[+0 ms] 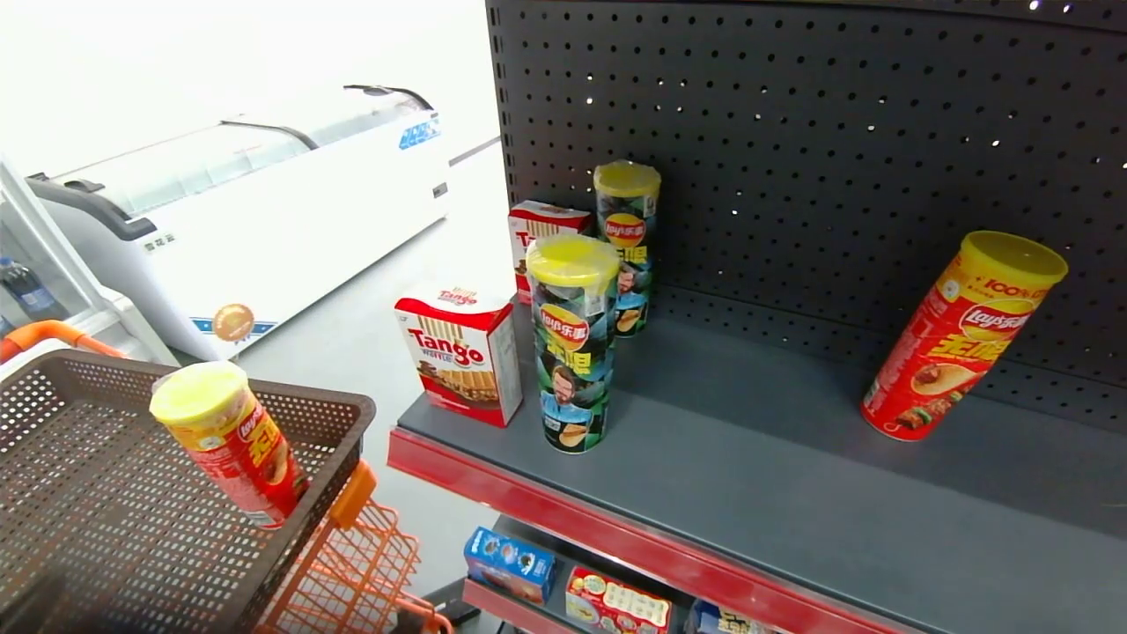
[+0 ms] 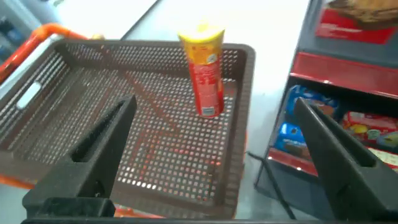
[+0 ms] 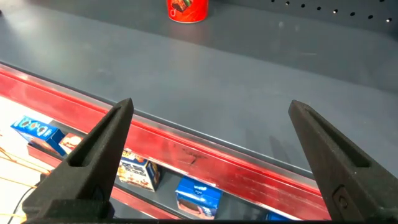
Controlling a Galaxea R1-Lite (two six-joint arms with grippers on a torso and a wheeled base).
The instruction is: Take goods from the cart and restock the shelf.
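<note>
The left gripper (image 2: 212,106) hangs over the basket (image 1: 88,458) (image 2: 74,93), released, its two dark fingers spread wide with nothing between them. In the brown mesh basket of the cart stands the red can (image 1: 231,440) (image 2: 205,71), yellow lid up. It is upright and rests close to the basket wall nearest the shelf (image 1: 748,458) (image 3: 217,74). From the left wrist view the can sits beyond the fingers, apart from both.

Over on the other side, the right gripper (image 3: 210,107) is just as open, fingers splayed and empty, poised in front of the shelf's red front edge. The grey board lies bare beyond it.

On the shelf, a second red can stands at the robot's right. It is upright with its yellow top clear of the pegboard (image 1: 836,132). Well apart from it, at the left end, the front green can (image 1: 572,352) stands upright near the edge. The rear green can (image 1: 627,246) is upright behind it, close to the pegboard. The front wafer box (image 1: 462,357) sits just beside the front green can at the shelf's corner. The rear wafer box (image 1: 541,224) stands behind, next to the rear can.

Under the red edge, the lower shelf (image 1: 563,577) carries blue boxes (image 1: 509,562) (image 3: 199,196) and a red-and-white pack (image 1: 616,603). A white freezer (image 1: 264,220) stands across the aisle behind the cart.
</note>
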